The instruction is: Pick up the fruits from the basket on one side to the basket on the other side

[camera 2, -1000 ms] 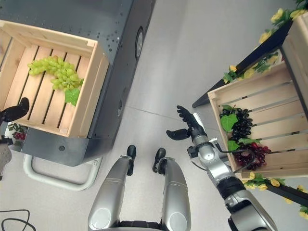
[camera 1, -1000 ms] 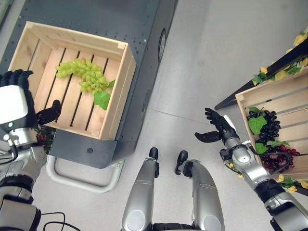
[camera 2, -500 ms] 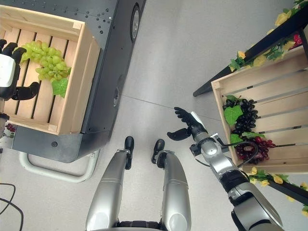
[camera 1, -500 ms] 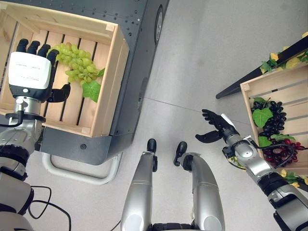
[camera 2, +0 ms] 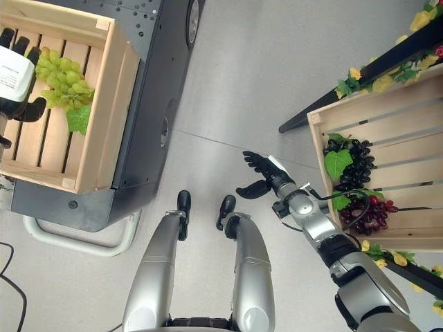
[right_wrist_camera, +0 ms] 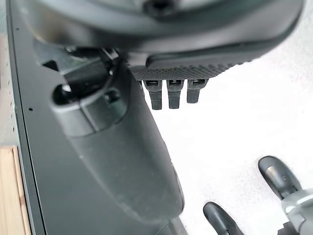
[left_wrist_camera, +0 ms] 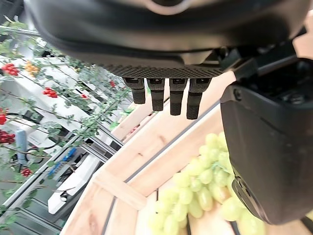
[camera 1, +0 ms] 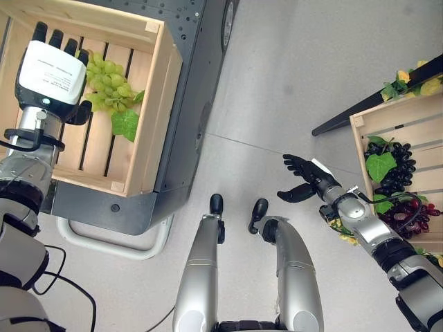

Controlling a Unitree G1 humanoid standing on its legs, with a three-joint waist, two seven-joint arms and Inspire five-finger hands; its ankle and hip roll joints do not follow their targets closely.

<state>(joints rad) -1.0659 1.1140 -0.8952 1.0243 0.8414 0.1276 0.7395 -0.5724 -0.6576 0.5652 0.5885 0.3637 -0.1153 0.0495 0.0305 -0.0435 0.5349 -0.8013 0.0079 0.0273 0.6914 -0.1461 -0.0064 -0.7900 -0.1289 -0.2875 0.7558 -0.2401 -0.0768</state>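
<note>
The left hand (camera 1: 50, 72) hangs over the left crate (camera 1: 156, 117). Its fingers are straight and spread, and it holds nothing. The green grapes (camera 1: 107, 86) lie on the slats just beside and under the thumb side of this hand. A green leaf (camera 1: 125, 124) lies by the grapes, on the side near the crate's wall.

The right hand (camera 1: 304, 180) is out over the floor (camera 1: 291, 90), well apart from the grapes. Its fingers are loose and open, and it holds nothing too. The right crate (camera 2: 360, 117) is past that hand. Dark grapes (camera 2: 353, 169) and red grapes (camera 2: 367, 214) lie in it.

I think the left hand is about to grab the green grapes. They are round and slippery. If the fingers close on a few only, those may pop off and the bunch will stay behind. If the hand comes down too hard, it could squash them. The crate's wall is near, so the fingers might bump it
</note>
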